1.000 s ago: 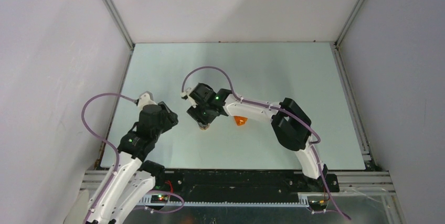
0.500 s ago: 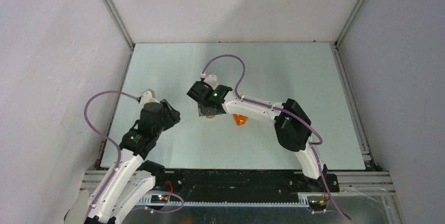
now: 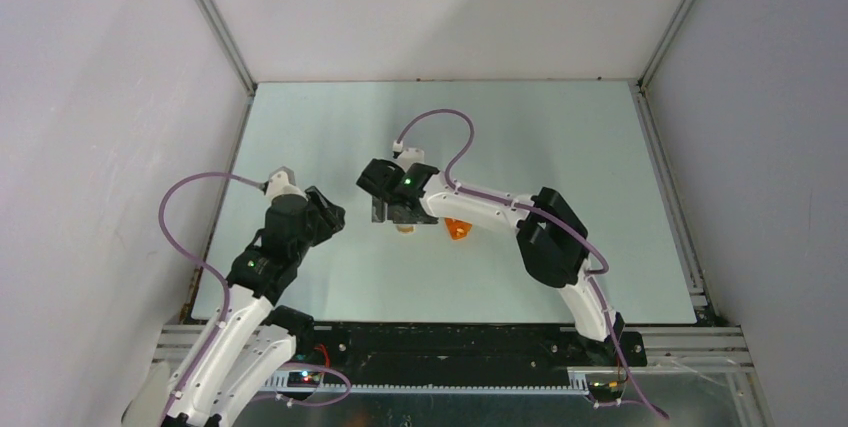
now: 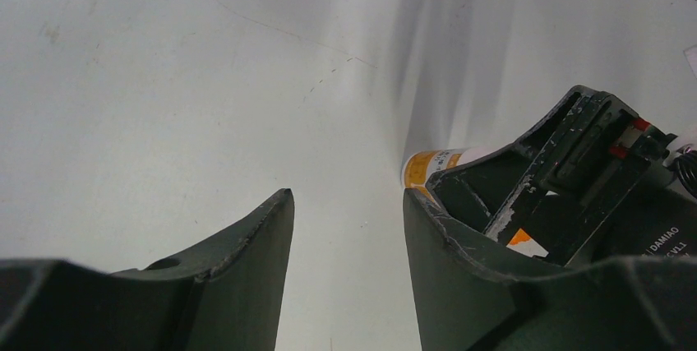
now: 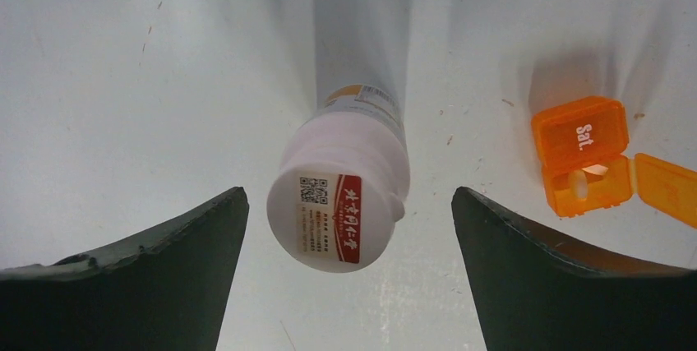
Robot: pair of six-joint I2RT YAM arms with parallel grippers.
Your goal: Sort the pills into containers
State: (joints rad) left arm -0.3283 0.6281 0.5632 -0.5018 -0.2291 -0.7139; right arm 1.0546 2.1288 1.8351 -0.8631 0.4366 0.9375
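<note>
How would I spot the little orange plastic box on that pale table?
On the pale green table, look under the forearm of the white right arm. Beside the white labelled pill bottle sits the translucent orange pill box: boxy not round, lid lettered Sat., pale pill visible inside.

From high behind, we look steeply down over the whole table [image 3: 560, 137]. Our right wrist view hangs close above the white pill bottle [image 5: 341, 203]; our left wrist view faces that same bottle from low alongside.

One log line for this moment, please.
right gripper: open, astride upright bottle | left gripper: open, empty | orange box: lid open, pill inside
</note>
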